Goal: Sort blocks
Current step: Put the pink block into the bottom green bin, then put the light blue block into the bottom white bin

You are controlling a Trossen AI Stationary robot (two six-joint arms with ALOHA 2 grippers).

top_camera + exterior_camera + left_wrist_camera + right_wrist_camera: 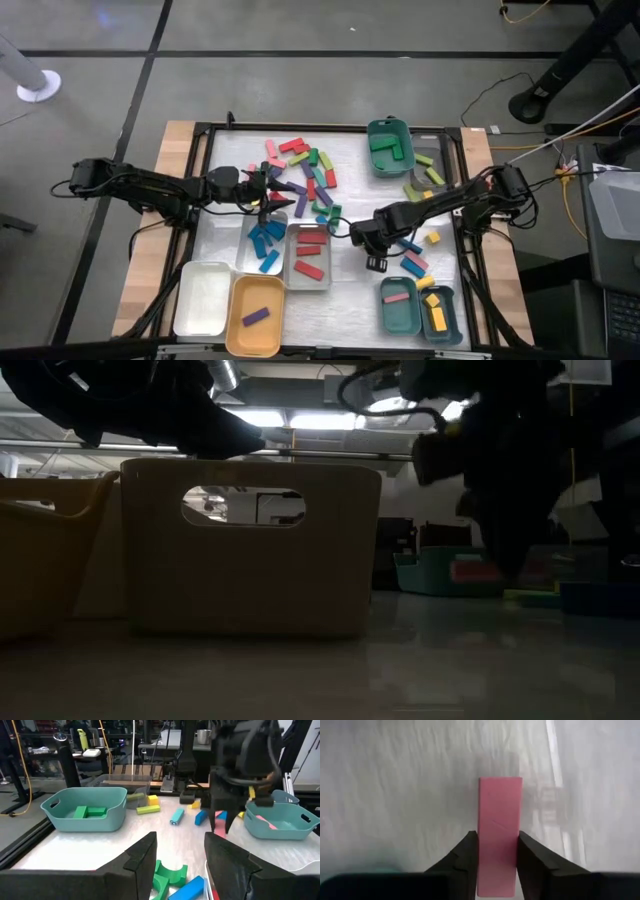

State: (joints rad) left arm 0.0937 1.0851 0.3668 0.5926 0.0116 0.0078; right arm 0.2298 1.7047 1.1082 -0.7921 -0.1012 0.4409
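Your right gripper has its two dark fingers drawn in against the long sides of a flat pink bar-shaped block, which is held above the white table surface; the pads look to be touching it. From above, that gripper hangs over the table at about five o'clock from the centre, just beside the grey rounded tray of red blocks and near the teal tray at six o'clock of it. Your left gripper hangs at nine o'clock of the loose heap of mixed coloured blocks, its fingers parted with nothing between them, above green pieces and a blue block. Sorted blue blocks lie beside the red tray.
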